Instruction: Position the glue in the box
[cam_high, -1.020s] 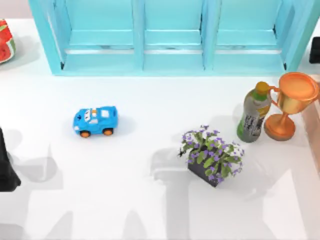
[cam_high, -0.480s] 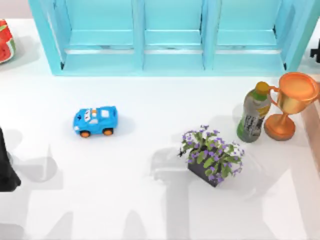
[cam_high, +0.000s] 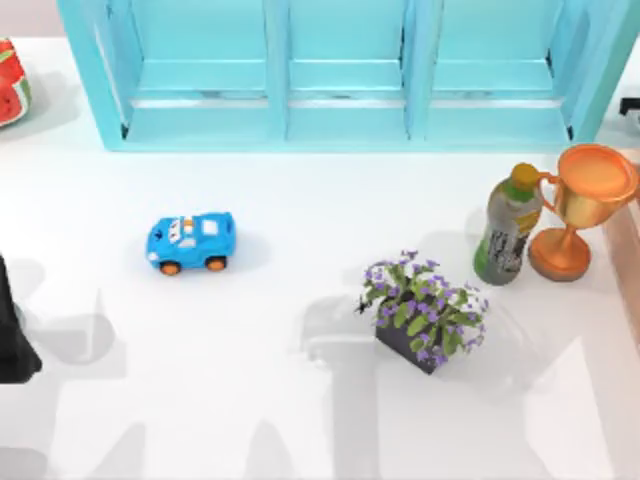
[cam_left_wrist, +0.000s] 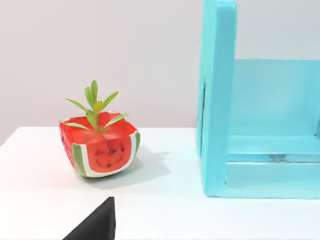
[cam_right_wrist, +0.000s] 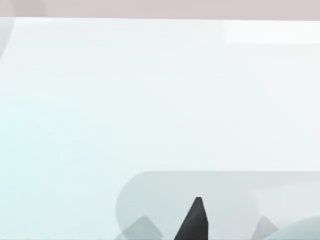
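Left claw (cam_left_wrist: 95, 225): a dark corner low in the left wrist view, open/closed can't tell. Left arm (cam_high: 12, 340) sits at the desk's (cam_high: 300, 420) left edge, wrist camera level and facing the watermelon pot (cam_left_wrist: 100, 150) and the end wall of the blue shelf (cam_left_wrist: 217, 100). Right claw (cam_right_wrist: 194, 220): a dark tip over pale surface in the right wrist view, state can't tell either. Right arm (cam_high: 631, 104) is a dark sliver at the far right edge, beside the shelf's right end. Bottle (cam_high: 507, 225), green with a yellow cap, stands upright on the desk's right, touching or just beside the trophy (cam_high: 580, 205); label print too small to read, can't tell if it's the glue. Brown strip (cam_high: 630, 280) at the right edge, just past the trophy, may be the box. Flower planter (cam_high: 425, 315) mid-desk, toy car (cam_high: 190, 242) left of centre, no legible writing on it.
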